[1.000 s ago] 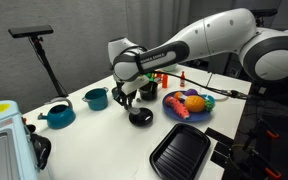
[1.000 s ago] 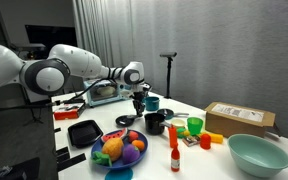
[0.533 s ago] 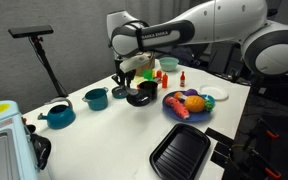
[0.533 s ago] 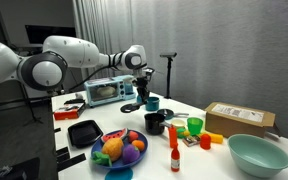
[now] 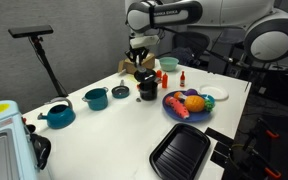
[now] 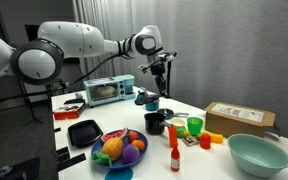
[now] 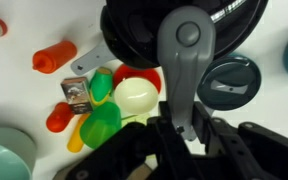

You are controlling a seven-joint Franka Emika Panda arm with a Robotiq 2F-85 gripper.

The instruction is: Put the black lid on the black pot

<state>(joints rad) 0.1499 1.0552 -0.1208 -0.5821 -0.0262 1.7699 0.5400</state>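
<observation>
My gripper (image 7: pixel 181 125) is shut on the grey handle of the black lid (image 7: pixel 174 30). It holds the lid in the air above the table. In an exterior view the gripper (image 5: pixel 139 48) is raised high with the lid (image 5: pixel 145 82) hanging below it. The gripper also shows in the other exterior view (image 6: pixel 161 68). A round dark disc lies flat on the table beside the pot. It also shows in an exterior view (image 5: pixel 121 92), next to a teal pot.
A blue plate of toy fruit (image 5: pixel 189 104) and a black ridged tray (image 5: pixel 180 152) lie near the front. A teal pot and a teal kettle stand beside the dark disc. A green cup (image 7: pixel 102 120), a teal bowl (image 6: pixel 256 152) and a cardboard box (image 6: pixel 239 118) stand nearby.
The gripper has lifted the black lid off the table by its handle and carried it up and towards the back. The pot has stayed on the table.
</observation>
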